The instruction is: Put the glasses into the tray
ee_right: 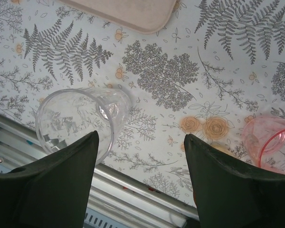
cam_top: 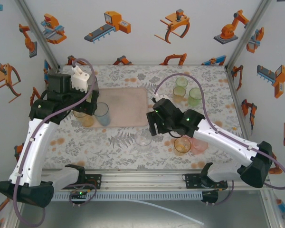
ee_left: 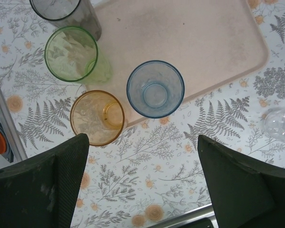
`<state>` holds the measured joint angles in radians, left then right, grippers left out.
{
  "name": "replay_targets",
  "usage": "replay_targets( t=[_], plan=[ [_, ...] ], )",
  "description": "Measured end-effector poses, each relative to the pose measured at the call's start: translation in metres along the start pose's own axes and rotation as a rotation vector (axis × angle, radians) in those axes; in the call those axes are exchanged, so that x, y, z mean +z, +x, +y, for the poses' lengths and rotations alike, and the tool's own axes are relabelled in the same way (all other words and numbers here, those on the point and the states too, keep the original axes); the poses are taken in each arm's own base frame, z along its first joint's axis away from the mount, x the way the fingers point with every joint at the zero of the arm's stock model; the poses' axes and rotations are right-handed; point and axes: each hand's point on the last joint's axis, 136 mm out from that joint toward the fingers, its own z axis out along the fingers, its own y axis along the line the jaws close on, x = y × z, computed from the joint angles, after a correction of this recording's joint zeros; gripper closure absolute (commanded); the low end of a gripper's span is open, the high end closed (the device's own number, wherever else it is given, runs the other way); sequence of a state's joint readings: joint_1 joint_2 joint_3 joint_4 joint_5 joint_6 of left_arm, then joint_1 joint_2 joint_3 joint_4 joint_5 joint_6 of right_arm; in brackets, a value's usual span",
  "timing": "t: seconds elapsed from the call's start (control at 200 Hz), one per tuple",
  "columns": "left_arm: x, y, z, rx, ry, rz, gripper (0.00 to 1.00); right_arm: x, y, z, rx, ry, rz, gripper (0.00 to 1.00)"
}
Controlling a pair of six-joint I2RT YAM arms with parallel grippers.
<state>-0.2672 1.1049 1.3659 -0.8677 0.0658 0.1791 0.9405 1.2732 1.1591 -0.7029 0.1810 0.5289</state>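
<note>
The right claw [ee_right: 140, 137] hangs open over the counter [ee_right: 180, 76], the upright clear glass [ee_right: 73, 118] just outside its jaws at 9 o'clock and the tray [ee_right: 118, 12] at 12 o'clock, while the left claw [ee_left: 142, 138], also open, hovers with the blue glass [ee_left: 155, 89] at 12 o'clock.

Just beyond my left jaws, the blue translucent plastic tumbler [ee_left: 155, 89] looks glossy and smooth, while the pale pink-beige rectangular tray [ee_left: 204, 42] past it is matt and faintly speckled. The left gripper's [ee_left: 142, 140] dark fingers [ee_left: 47, 185] look like finely grained matt plastic with pale scuffs; the fern-printed table cover [ee_left: 147, 178] beneath them is smooth, low-sheen.
</note>
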Motion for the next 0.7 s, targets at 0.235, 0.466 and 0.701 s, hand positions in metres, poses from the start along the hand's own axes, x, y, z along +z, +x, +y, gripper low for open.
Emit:
replay_targets(
  t=[0.235,0.466,0.701],
  plan=[
    [-0.007,0.0,-0.003,-0.018,0.025,-0.026,0.12,0.0,-0.003,0.009,0.04,-0.026,-0.02,0.35],
    [-0.019,-0.002,-0.003,-0.022,0.026,-0.061,0.11,0.012,0.007,0.015,0.029,-0.017,0.023,0.35],
    [-0.02,-0.003,-0.002,-0.038,0.031,-0.066,0.11,0.027,0.024,0.029,-0.028,0.0,0.09,0.35]
  ],
)
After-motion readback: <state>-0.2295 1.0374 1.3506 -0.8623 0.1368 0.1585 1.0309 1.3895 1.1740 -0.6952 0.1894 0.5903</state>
